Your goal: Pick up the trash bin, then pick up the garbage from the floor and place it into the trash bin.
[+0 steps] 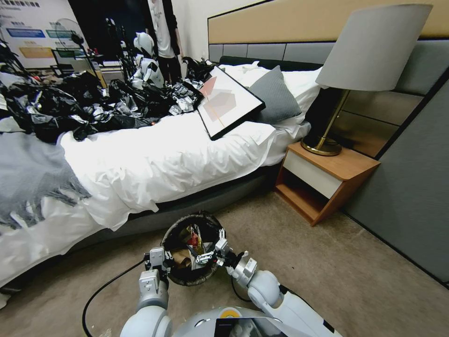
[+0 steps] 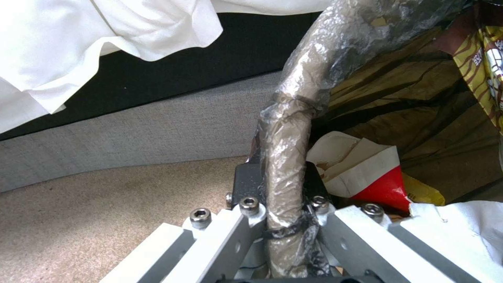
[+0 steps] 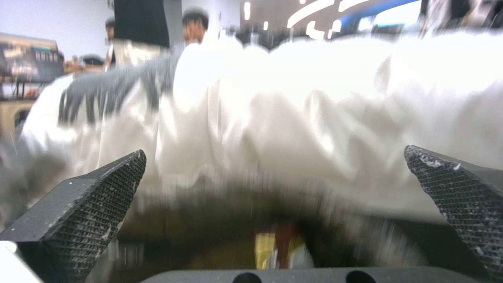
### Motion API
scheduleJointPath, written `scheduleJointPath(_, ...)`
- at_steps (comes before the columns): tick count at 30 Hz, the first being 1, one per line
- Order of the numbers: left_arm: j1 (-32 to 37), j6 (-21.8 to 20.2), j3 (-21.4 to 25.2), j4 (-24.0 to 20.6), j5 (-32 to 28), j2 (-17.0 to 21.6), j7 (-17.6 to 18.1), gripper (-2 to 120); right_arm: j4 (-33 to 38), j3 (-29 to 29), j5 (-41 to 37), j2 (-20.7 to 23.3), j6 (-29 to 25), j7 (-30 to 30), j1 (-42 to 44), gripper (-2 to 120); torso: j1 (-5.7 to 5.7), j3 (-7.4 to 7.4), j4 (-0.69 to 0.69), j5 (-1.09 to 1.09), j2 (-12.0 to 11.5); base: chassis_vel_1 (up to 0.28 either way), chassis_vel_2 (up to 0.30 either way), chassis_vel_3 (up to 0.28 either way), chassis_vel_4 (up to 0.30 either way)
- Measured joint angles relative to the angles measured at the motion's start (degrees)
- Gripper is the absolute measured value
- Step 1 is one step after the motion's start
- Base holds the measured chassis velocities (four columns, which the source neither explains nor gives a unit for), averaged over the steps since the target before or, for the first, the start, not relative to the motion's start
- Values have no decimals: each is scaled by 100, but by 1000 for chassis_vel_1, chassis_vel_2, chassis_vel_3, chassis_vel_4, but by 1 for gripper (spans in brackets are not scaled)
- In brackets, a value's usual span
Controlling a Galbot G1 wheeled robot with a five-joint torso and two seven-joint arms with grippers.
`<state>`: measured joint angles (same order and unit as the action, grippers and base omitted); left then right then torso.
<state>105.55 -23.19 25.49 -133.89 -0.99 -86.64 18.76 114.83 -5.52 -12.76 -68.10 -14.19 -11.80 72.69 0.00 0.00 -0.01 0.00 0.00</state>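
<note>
One bed [image 1: 154, 159] is filling the upper left of the head view, its white cover hanging toward the carpet [image 1: 336, 262], with a heap of shiny black bags [image 1: 79, 105] lying across its far side and one framed picture [image 1: 229, 100] leaning by the pillows. At about two o'clock from the robot, one wooden nightstand [image 1: 327, 180] is carrying one lamp [image 1: 369, 51].

One trash bin [image 1: 174, 234] is hanging at twelve o'clock, just in front of the robot's chest and close to the bed's edge. It is round, and a thin bag is lying folded over its rim; in the left wrist view that film is looking grey and crinkled as it is wrapping the rim [image 2: 293, 129].

The garbage [image 1: 192, 239] is sitting inside the bin: one brown paper bag [image 2: 419, 118], one red-and-white packet [image 2: 361, 173], one yellow patterned packet [image 2: 485, 67] and a white sheet [image 2: 461, 228] are showing from the left wrist.

The left gripper [image 1: 161, 264] is sitting at the bin's eight o'clock edge, its jaws closing tight on the wrapped rim and carrying the bin.

The right gripper [image 1: 210, 255] is hovering over the bin's four o'clock edge. In the right wrist view its two textured pads [image 3: 100, 188] are standing wide apart with nothing between them.
</note>
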Motion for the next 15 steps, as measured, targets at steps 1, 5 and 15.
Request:
scheduleJointPath(1, -2, 0, 4, 3, -3, -1, 0, 0, 147, 69, 14, -24, -8, 5, 31, 114, 0, 0, 0, 0, 0, 0, 0, 0, 0)
scheduleJointPath(5, -3, 0, 25, 13, -14, -3, 0, 0, 600, 284, 55, -93, -32, 53, 119, 109, 0, 0, 0, 0, 0, 0, 0, 0, 0)
scheduleJointPath(15, -11, 10, 84, 34, -44, -18, 7, 0, 1625, 1108, 732, -345, 21, 790, 841, 100, 0, 0, -1, 0, 0, 0, 0, 0, 0)
